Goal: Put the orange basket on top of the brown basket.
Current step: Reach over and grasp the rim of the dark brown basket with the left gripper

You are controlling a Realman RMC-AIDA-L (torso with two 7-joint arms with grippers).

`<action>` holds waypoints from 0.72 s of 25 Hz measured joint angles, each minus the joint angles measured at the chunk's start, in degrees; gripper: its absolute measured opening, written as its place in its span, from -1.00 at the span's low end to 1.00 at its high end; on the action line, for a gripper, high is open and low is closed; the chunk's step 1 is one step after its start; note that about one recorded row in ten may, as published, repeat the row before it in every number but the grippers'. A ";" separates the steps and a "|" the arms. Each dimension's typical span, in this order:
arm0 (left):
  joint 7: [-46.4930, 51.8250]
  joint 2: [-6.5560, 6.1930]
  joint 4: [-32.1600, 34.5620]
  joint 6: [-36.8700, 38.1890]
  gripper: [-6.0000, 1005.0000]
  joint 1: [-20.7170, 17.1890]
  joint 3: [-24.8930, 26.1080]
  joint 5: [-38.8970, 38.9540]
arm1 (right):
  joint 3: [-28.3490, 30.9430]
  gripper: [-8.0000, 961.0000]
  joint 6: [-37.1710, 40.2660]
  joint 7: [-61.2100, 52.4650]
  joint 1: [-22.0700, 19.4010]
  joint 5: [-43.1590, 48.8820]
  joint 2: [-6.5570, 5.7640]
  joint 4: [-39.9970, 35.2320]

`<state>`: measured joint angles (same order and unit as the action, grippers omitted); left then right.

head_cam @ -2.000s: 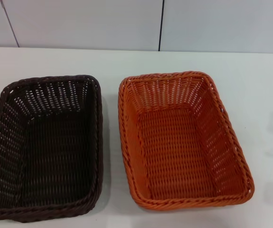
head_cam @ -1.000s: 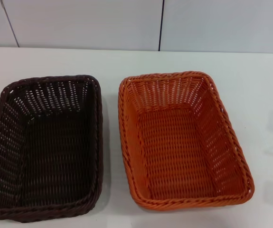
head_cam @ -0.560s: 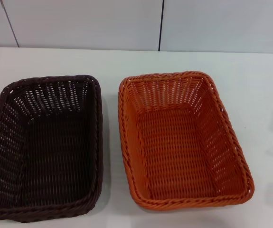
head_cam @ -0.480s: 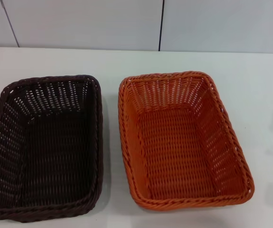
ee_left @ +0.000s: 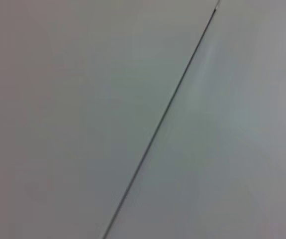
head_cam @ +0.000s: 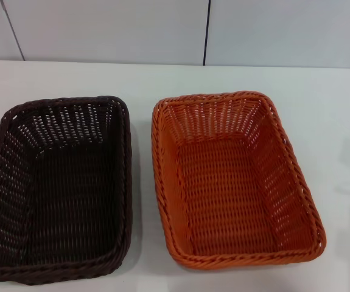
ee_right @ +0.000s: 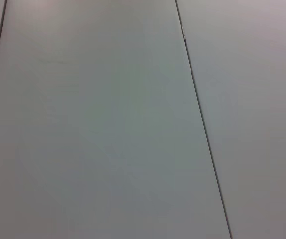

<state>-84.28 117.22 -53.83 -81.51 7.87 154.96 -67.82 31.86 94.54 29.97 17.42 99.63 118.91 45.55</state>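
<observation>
Orange basket (head_cam: 235, 179) – open weave, braided rim – upright beside brown basket (head_cam: 59, 188), apart, white table (head_cam: 333, 109), grippers unseen – grasp unknowable

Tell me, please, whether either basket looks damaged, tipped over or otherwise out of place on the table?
Nothing stands out. The orange basket and the brown basket both sit upright and empty, side by side with a narrow gap, on the white table. The brown one runs off the view's edge. Neither gripper is in view.
</observation>
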 joint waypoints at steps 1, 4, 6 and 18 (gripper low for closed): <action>1.75 -0.03 -1.08 0.07 0.38 0.00 0.03 -0.76 | 0.01 -0.05 0.00 0.00 0.04 -0.01 0.00 -0.01; 4.32 -0.07 -2.90 0.09 0.38 -0.03 0.04 -1.77 | 0.03 -0.05 -0.03 0.00 0.14 -0.04 0.00 -0.08; 5.06 -0.09 -3.49 0.09 0.38 -0.08 -0.09 -2.08 | 0.04 -0.05 -0.04 0.00 0.14 -0.05 0.02 -0.09; 33.72 -2.82 -24.23 1.68 0.37 3.66 -0.40 -31.47 | 0.04 -0.05 -0.06 0.00 0.48 -0.06 0.10 -0.05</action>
<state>-50.55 114.41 -78.06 -79.83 11.53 154.56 -99.28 31.90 94.48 29.97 17.91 99.58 119.01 45.49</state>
